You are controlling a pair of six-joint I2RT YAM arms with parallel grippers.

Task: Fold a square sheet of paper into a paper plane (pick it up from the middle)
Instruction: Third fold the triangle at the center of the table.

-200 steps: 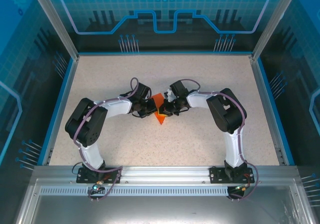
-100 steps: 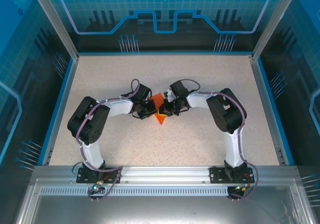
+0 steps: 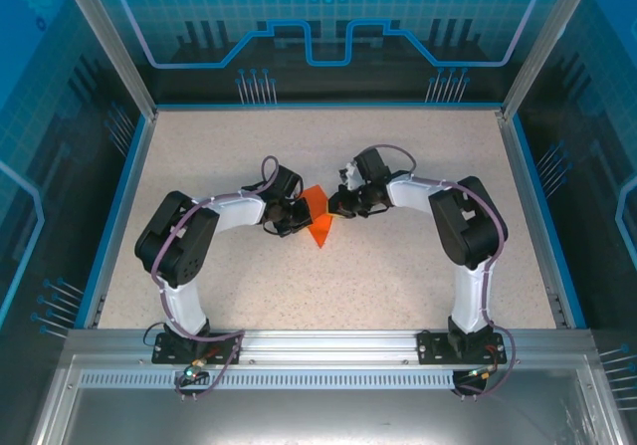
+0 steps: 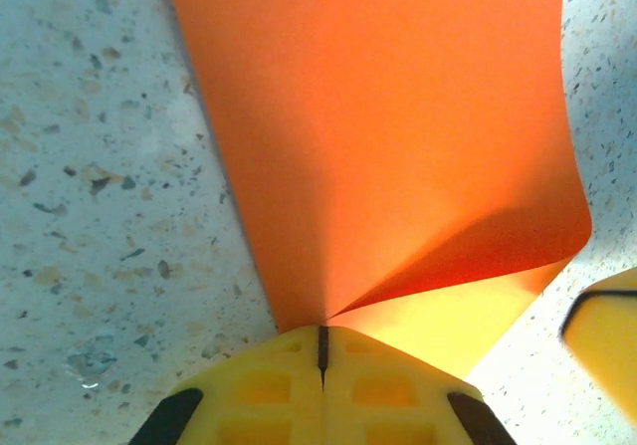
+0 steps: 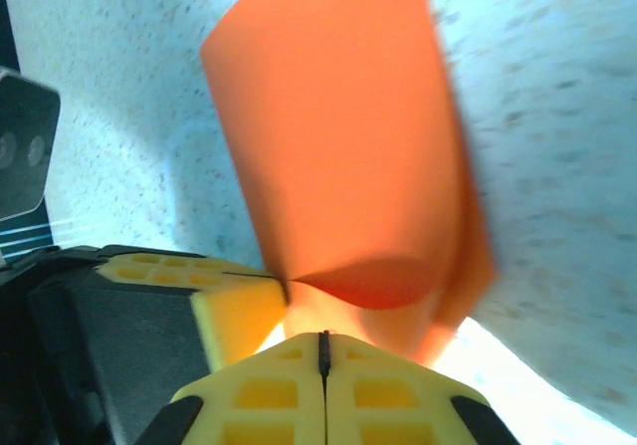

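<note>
Top external: paper wedge (image 3: 318, 222), tip nearward, in closed left jaws; right jaws closed.

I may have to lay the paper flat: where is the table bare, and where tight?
Bare: the far table up to the back rim, and the near patch between left base and right base. Crowded: the centre, where left gripper and right gripper flank the orange paper.

right elbow (image 3: 468, 228) swung outward, right gripper (image 3: 334, 204) drawn back from the orange paper (image 3: 318, 222)
</note>
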